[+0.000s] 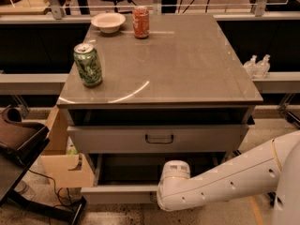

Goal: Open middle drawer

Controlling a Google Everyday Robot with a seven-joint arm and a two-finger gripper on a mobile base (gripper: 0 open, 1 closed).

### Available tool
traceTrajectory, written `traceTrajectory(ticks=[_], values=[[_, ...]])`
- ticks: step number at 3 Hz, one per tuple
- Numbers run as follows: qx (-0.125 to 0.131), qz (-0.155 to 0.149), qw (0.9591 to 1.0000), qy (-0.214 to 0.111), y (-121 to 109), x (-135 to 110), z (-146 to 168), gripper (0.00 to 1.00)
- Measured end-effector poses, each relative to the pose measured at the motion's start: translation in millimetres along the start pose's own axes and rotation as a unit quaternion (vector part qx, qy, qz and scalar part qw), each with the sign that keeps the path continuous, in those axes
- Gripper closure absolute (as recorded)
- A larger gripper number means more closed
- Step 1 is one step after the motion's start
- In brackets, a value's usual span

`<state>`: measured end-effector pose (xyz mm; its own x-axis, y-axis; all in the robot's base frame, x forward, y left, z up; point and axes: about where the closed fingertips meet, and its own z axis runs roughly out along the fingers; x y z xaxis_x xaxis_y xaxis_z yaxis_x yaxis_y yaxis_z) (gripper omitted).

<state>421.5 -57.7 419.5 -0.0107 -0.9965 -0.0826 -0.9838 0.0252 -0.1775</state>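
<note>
The middle drawer (117, 194) is a wide, shallow grey drawer with a low front. It stands pulled out from the cabinet, with its dark inside (131, 168) showing. Above it, the taller-fronted top drawer (112, 139) with a dark loop handle (159, 138) sits slightly out. My white arm (225, 177) reaches in from the right. My gripper (161, 201) is at the centre of the middle drawer's front, where the handle is. The wrist hides the handle.
On the cabinet top (187, 64) stand a green can (87, 64), an orange can (140, 21) and a pale bowl (108, 21). A cardboard box (65, 165) stands left of the drawers and a brown seat (16, 135) is at far left. Two bottles (257, 65) are at right.
</note>
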Motion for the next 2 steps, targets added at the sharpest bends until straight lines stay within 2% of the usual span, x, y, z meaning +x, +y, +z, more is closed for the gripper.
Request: traceTrajectory(ticks=[1,2], values=[[0.006,-0.001,1.0000,-0.003,-1.4,5.2,-6.7,1.00],[0.018,-0.003,0.9998,-0.005,-8.2,17.5,-29.4,1.00]])
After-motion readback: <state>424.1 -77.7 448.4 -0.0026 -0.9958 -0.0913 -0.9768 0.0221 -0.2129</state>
